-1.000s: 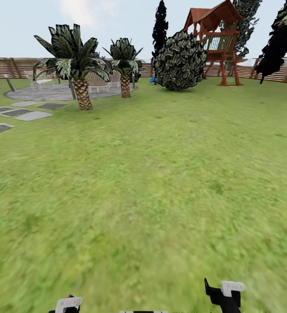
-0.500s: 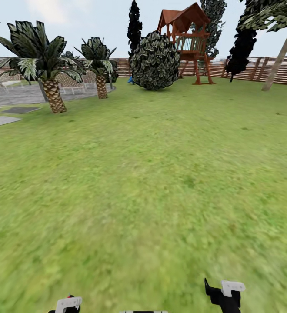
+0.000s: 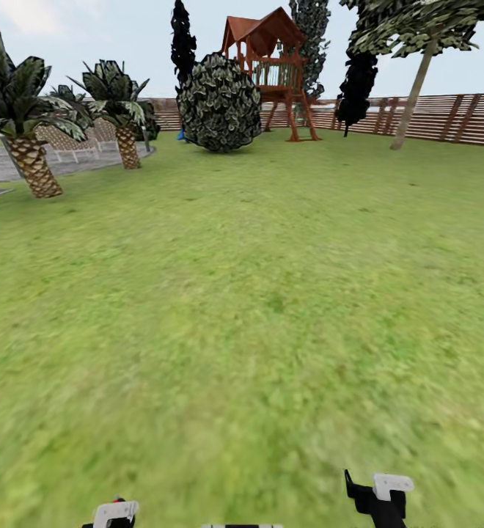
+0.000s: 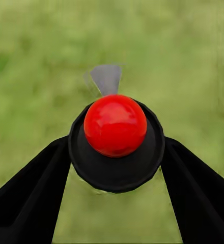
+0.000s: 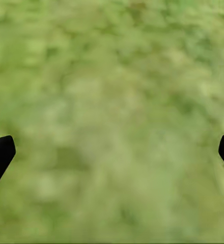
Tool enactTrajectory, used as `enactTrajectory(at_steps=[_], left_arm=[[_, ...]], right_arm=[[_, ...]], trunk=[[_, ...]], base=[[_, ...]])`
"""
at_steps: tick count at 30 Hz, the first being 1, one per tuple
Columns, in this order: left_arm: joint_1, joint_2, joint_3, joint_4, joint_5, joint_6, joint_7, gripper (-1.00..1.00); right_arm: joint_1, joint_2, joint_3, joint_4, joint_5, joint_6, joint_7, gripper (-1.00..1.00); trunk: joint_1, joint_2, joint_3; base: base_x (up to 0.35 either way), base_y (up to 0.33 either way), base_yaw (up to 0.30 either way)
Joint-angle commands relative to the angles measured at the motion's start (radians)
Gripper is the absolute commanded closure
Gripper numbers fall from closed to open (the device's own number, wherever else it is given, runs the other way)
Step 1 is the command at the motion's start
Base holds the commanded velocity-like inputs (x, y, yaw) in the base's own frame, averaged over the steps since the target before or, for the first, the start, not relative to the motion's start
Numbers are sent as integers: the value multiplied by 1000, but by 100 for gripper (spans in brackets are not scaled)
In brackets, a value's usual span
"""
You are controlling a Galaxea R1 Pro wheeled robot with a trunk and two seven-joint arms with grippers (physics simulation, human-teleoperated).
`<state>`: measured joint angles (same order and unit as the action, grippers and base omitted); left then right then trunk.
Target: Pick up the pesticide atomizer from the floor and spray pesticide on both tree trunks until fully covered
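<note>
Green lawn view has swung right.

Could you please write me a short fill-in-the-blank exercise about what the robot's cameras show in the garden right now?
1. The left gripper is shut on an object with a round ___ top.
2. The right gripper has its fingers wide apart above the ___.
3. The wooden playhouse has a reddish-brown ___.
4. The leaning tree trunk stands before a slatted wooden ___.

Missing words: red; grass; roof; fence
</note>
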<state>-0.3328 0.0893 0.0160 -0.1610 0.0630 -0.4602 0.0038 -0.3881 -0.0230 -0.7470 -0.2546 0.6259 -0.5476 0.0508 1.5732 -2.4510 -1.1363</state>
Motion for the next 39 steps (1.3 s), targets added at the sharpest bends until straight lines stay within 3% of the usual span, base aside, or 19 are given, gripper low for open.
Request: enactTrajectory(at_steps=[1,14,39], left_arm=[[0,0,0,0,0,0,-1,100],[0,1,1,0,1,0,0,100],[1,2,1,0,1,0,8,100]], right_arm=[[0,0,0,0,0,0,0,-100],[0,0,0,0,0,0,0,-100],[0,0,0,0,0,0,0,-100]], trunk=[[0,0,0],[0,0,0],[0,0,0]], base=[[112,-270,-266],[170,-245,-266],[278,-148,-266]])
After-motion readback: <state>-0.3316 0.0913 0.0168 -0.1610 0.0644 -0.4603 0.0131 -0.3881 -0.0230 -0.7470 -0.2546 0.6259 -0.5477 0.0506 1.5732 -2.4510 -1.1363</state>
